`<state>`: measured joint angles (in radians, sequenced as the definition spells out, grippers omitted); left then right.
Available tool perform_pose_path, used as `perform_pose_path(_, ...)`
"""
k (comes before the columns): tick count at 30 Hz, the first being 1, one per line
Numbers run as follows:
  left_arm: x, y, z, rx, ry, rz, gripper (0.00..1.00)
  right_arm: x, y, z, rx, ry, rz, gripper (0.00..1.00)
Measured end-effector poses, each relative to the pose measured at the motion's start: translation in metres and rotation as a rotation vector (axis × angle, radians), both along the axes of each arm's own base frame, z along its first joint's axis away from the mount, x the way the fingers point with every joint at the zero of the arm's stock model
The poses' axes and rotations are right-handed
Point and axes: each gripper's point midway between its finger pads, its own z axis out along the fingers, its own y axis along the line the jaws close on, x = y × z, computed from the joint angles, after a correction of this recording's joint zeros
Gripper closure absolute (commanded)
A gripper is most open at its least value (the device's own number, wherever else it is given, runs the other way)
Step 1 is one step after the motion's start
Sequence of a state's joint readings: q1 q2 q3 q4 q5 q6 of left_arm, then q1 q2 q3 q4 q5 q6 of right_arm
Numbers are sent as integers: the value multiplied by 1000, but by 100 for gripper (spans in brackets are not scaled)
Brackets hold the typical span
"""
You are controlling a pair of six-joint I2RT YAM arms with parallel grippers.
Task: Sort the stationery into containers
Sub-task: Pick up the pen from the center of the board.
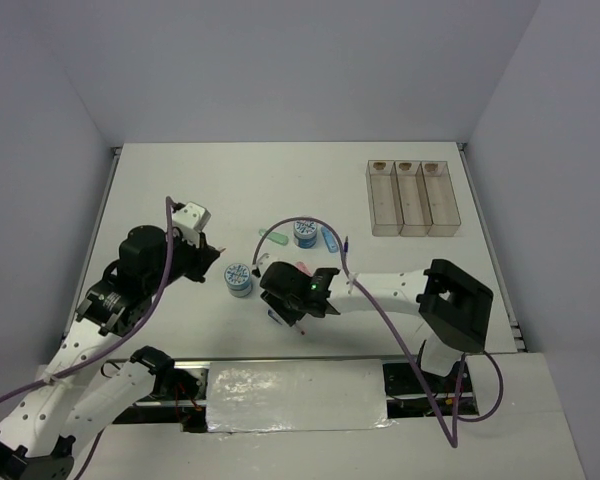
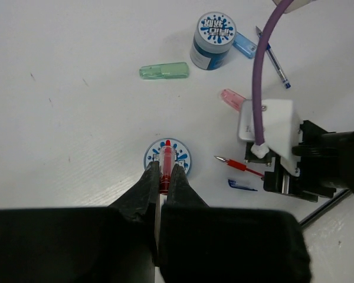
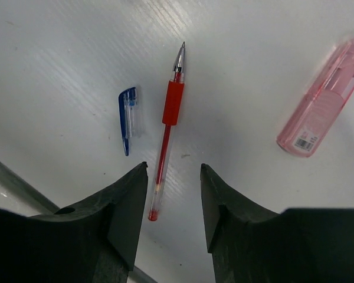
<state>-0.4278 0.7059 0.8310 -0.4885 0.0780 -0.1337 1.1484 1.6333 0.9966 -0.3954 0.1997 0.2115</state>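
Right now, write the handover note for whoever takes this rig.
Left claw: shut on a small red piece, above one lidded jar.
Right claw: open over the red pen; blue cap beside it.
Other lidded jar, green highlighter, blue highlighter, pink highlighter, blue pen: loose on the table.
Tray: all three compartments empty. Nothing sorted; everything is left.
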Motion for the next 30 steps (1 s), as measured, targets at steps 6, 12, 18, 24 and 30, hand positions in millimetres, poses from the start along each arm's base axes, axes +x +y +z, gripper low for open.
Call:
perform_pose_path(6, -2, -6, 5, -25, -19, -33, 100, 0, -1, -14, -39, 18, 7, 52)
perform_pose_path(12, -6, -9, 7, -39, -26, -57, 100, -2, -1, -22, -48, 46, 16, 52)
perform_pose_path(18, -7, -12, 9, -48, -29, -74, 100, -4, -1, -31, -60, 75, 21, 58)
perform_pose_path(24, -9, -14, 9, -54, -29, -86, 100, 1, -2, -33, -40, 102, 15, 71)
perform_pose_path(30, -9, -16, 11, -61, -32, -100, 100, 3, -4, -33, -37, 108, 10, 100)
